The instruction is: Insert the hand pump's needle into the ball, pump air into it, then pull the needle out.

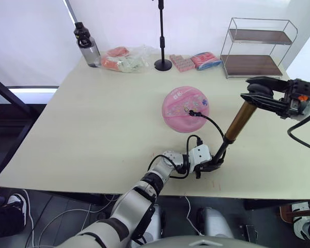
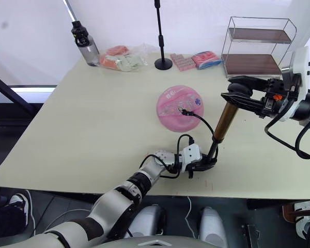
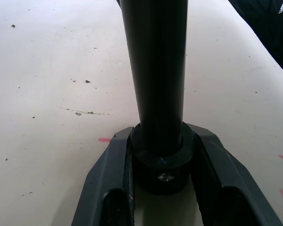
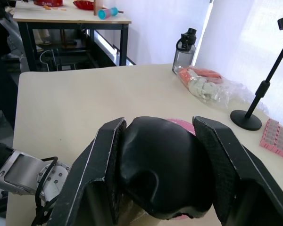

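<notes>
**Pump braced at both ends, needle seated: watch the base and the hose**

Risks, my read:
- The slim hand pump with the gold-bronze barrel stands tilted, base at lower centre of the frame, top leaning toward the right edge. A push on the handle that runs off the barrel's axis could make the base skid on the beige table or twist out of the grip.
- The thin black hose arcs with only modest slack to the pink rubber ball with cartoon prints, which sits free at frame centre. A base shift would likely drag the ball or lever the needle sideways in the valve. The needle appears to be in the ball; the pin itself is too small to confirm.

Claws:
- Left gripper: narrow gap, fingers clamped either side of the pump's black bottom collar, against the table.
- Right gripper: wider gap, closed around the black T-handle, pads touching both its sides, at mid-right of the frame.
</notes>
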